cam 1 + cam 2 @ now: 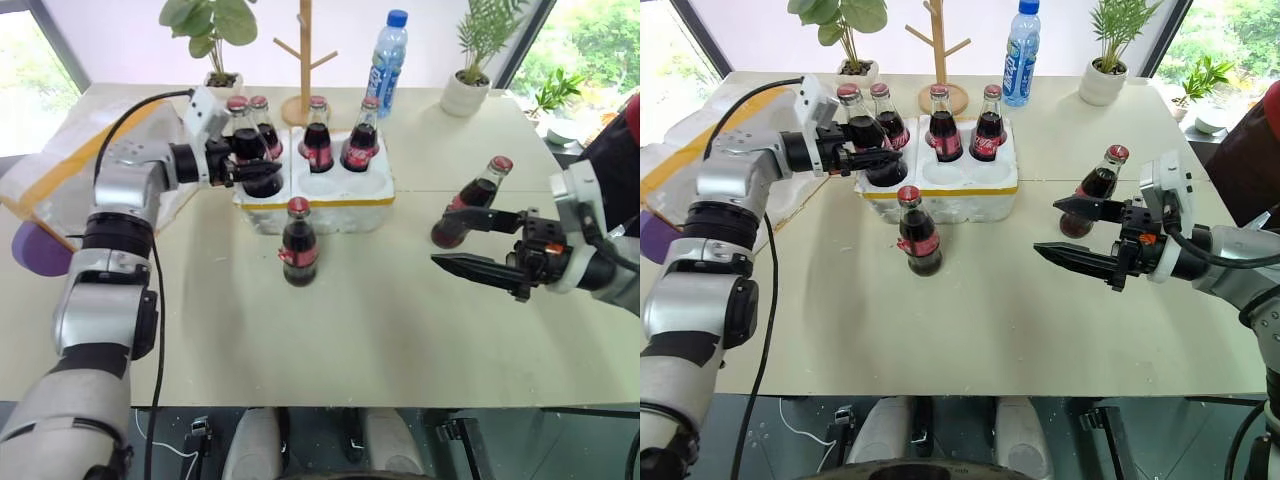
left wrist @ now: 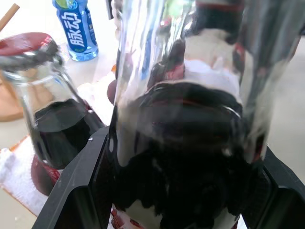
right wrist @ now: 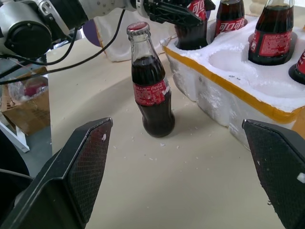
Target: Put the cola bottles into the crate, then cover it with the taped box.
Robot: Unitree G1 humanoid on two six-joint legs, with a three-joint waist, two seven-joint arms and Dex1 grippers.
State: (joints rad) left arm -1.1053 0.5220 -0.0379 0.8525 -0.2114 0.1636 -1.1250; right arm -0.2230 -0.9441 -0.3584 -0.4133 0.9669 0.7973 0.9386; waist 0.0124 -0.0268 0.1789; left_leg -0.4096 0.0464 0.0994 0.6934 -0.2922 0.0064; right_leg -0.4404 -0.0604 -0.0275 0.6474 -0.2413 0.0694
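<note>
Gripping a dark red-capped glass cola bottle (image 1: pixel 250 150) over the low white yellow-banded foam crate (image 1: pixel 330 205) at centre, left gripper (image 1: pixel 262 170) is seating a 4th; three stand in holes. Right gripper (image 1: pixel 478 243) gapes empty, two bottles loose; big yellow-taped foam box (image 1: pixel 70 165) waits far left, not yet on.

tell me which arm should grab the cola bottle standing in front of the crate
Right, probably: its fingers are open and empty, while the left fingers grip a bottle at the crate.

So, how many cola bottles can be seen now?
6. Three stand in the crate. One is in the left claw at the crate, one stands before it, one is near the right claw.
</note>
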